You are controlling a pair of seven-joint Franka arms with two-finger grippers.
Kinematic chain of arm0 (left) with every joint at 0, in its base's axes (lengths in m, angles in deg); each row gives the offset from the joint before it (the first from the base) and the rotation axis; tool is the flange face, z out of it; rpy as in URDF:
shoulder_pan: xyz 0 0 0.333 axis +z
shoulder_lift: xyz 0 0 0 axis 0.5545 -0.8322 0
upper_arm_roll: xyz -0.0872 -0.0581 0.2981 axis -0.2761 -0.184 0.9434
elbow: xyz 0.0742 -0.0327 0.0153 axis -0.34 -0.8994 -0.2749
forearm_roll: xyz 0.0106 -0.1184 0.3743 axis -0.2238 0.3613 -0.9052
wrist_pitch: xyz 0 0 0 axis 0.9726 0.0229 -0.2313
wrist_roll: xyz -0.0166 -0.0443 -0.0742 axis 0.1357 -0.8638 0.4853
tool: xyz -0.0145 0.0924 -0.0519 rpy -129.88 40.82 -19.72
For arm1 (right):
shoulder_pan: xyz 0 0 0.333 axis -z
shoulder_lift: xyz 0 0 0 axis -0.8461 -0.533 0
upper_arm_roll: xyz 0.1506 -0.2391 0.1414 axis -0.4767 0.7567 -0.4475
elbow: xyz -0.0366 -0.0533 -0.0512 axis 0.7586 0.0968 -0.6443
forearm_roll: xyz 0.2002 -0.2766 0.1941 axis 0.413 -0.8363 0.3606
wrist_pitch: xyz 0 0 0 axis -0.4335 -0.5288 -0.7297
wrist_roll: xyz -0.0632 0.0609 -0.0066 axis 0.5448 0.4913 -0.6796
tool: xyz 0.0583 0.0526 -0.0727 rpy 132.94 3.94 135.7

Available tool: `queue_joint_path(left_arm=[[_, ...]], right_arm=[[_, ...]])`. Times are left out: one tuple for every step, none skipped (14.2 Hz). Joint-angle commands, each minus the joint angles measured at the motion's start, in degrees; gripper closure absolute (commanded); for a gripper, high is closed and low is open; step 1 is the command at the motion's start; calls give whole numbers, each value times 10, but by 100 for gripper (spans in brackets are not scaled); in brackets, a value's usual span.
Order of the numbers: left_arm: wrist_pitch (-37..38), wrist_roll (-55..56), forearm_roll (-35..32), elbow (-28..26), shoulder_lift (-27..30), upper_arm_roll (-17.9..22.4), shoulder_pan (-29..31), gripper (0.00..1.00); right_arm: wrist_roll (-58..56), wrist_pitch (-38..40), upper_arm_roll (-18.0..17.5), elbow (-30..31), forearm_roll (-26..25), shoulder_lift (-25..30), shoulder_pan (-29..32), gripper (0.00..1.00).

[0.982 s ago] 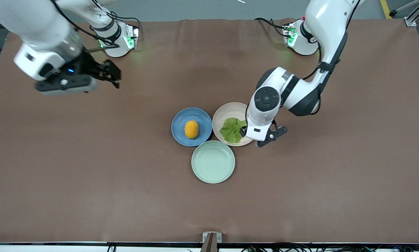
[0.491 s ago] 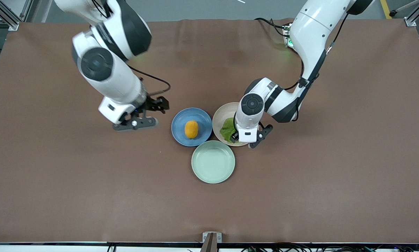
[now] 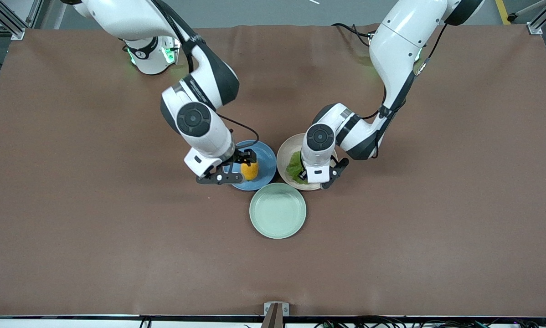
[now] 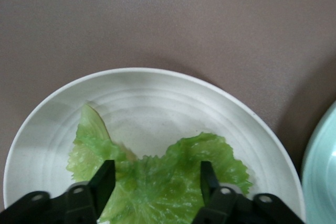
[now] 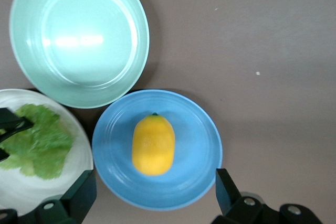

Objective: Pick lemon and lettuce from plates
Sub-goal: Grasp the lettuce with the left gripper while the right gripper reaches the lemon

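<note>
The yellow-orange lemon lies on the blue plate. My right gripper hangs over that plate, open and empty; in the right wrist view its gripper stands just short of the lemon on the blue plate. The green lettuce lies on the beige plate. My left gripper is low over it, open, partly hiding the leaf. In the left wrist view the gripper straddles the lettuce on the beige plate, not closed on it.
A pale mint-green plate, with nothing on it, sits nearer the front camera, touching or almost touching both other plates; it shows in the right wrist view too. Brown table cover lies all around.
My right arm swung in from its end of the table to over the blue plate. My left gripper moved from the beige plate's edge to over the lettuce and came lower.
</note>
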Motion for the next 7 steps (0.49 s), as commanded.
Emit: queue_joint_path(left_arm=[[-2,10,-12,-10,1,2,-2,72],[-2,10,-17,-10,2,2,-2,84],[0,7,-20,-10,4,2,-2,91],[1,6,-20,-8,8,2,-1,97],[9,4,-21,-5,14,5,3,99],[18,4,-32,-2,23,6,6,100],[30,4,-50,-1,36,8,9,100]], right_arm=[[13,-42,5,30,8,-13,-10,0],[21,-52,5,38,8,-19,-11,0],[36,-63,5,44,8,-27,-15,0],[54,-75,5,47,8,-34,-28,0],[74,-86,5,47,8,-45,-38,0],[90,-101,5,47,8,-56,-46,0],[92,-114,5,48,8,-65,-50,0]])
